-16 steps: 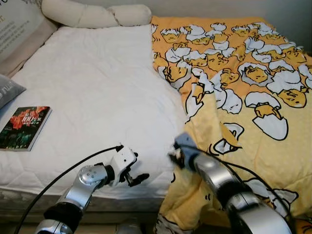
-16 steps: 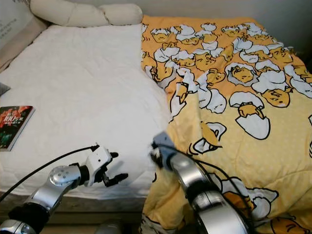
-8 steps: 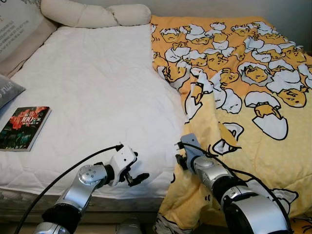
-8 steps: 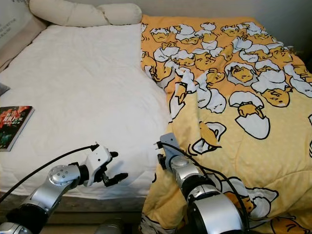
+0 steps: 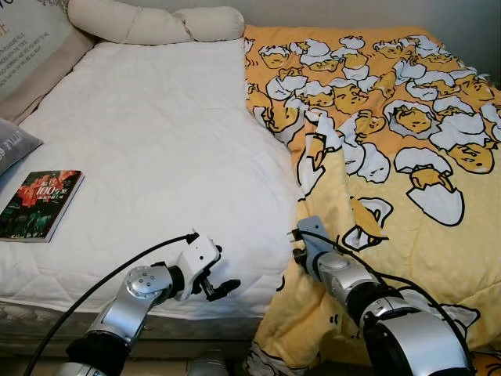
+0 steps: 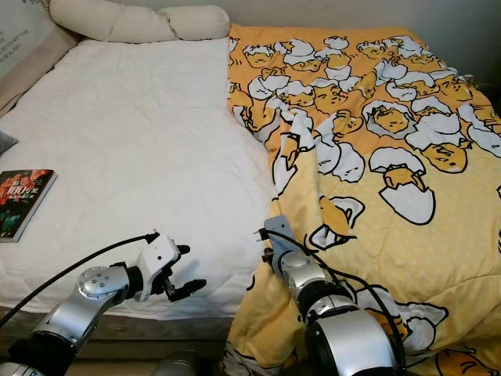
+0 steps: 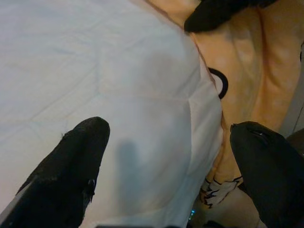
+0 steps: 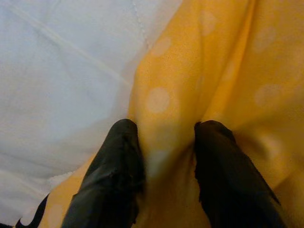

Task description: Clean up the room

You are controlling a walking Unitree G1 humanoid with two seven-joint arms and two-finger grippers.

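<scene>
Both eye views look forward and down over the bed (image 5: 156, 149) and yellow blanket (image 5: 407, 157). Each wrist view sits close above the shared blanket edge.

Yellow egg-cartoon blanket (image 5: 391, 157) covering bed's right half, rumpled inner edge, draping over foot

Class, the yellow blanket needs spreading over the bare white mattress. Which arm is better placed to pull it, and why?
Right. The right claw already pinches a fold of the yellow blanket at its edge. The left claw hangs open over the mattress corner, gripping nothing.
</scene>
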